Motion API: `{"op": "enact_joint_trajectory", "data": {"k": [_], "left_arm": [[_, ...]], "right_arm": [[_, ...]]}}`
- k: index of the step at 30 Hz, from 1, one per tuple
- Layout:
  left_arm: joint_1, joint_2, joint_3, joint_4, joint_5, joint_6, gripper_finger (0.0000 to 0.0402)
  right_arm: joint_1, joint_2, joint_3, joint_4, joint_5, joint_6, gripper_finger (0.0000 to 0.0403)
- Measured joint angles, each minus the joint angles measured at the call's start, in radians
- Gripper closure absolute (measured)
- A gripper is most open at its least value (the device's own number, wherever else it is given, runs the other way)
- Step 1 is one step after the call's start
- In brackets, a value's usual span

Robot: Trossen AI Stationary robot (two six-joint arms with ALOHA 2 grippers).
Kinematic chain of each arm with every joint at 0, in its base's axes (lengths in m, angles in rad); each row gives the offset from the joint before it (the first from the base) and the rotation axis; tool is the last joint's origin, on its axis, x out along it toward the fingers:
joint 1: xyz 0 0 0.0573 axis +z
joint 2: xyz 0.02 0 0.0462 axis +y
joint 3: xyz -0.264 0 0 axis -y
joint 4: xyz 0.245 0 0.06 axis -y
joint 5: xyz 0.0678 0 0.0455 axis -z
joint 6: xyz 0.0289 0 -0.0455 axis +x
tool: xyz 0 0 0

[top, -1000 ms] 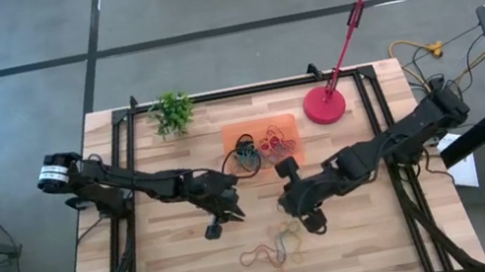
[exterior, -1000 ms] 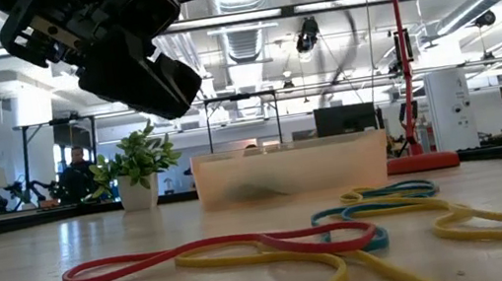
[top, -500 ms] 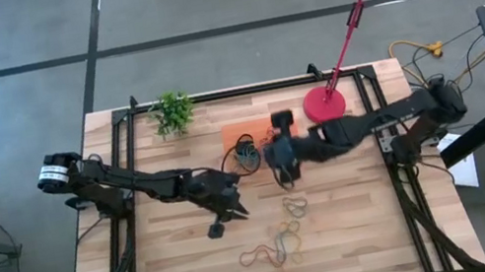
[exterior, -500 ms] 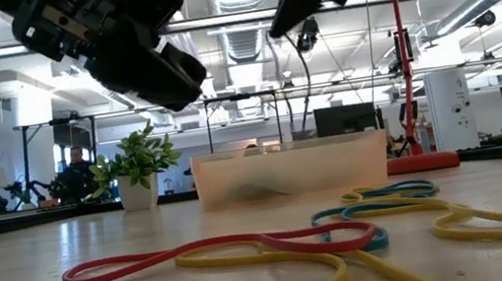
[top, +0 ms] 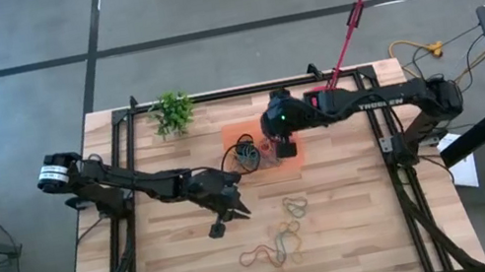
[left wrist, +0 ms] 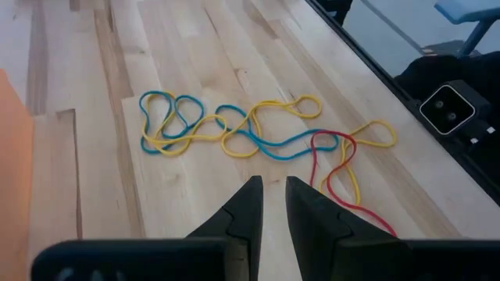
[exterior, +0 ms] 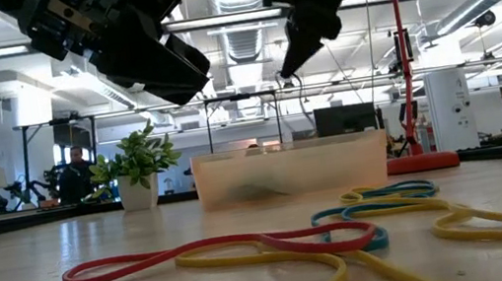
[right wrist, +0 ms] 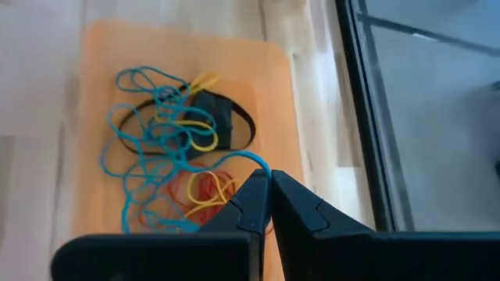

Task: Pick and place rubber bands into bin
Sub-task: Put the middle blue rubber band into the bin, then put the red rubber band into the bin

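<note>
The orange bin [top: 231, 136] stands at the table's far middle and holds blue, black, yellow and red rubber bands [right wrist: 168, 136]. My right gripper [right wrist: 267, 183] hangs over the bin's right half, shut on a blue band. More rubber bands [left wrist: 242, 129] in blue, yellow and red lie loose on the wood nearer the front [top: 277, 245]. My left gripper [left wrist: 269, 187] hovers above the table left of them, pointing at them. Its fingers are a narrow gap apart with nothing between them. My right gripper pinches a blue rubber band at its upper end [right wrist: 261, 162] between its two fingertips, coming slanting down from above. The strand runs slack from the tips toward the blue tangle in the bin. Whether its lower end lies on the tray, I cannot tell.
A small potted plant [top: 173, 111] stands at the far left. The red lamp's base [top: 314, 96] sits just right of the bin, partly under my right arm. Black frame rails [top: 129, 176] run along both table sides. Bare wood lies near the front edge.
My right gripper, shut all the while, has swung from above the loose bands near the table's middle toward the far edge. It now hangs over the bin.
</note>
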Motion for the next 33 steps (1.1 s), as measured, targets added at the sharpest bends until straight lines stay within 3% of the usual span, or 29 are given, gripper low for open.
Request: {"op": "enact_joint_trajectory", "data": {"k": [6,14,18,21,33], "left_arm": [[0.000,0.000,0.000,0.002,-0.014,0.001,0.0359],[0.000,0.000,0.000,0.021,-0.049,0.002,0.0359],[0.000,0.000,0.000,0.024,-0.049,-0.001,0.0359],[0.000,0.000,-0.001,0.024,-0.049,-0.006,0.0359],[0.000,0.002,-0.002,0.025,-0.049,-0.006,0.0359]], "right_arm": [[-0.093,0.000,-0.075,0.084,-0.097,-0.052,0.0394],[-0.182,0.000,-0.120,0.175,-0.112,-0.062,0.0394],[-0.216,0.003,-0.126,0.173,-0.231,-0.064,0.0390],[-0.233,0.006,-0.135,0.175,-0.315,-0.066,0.0371],[-0.244,0.002,-0.176,0.168,-0.305,-0.068,0.0275]]}}
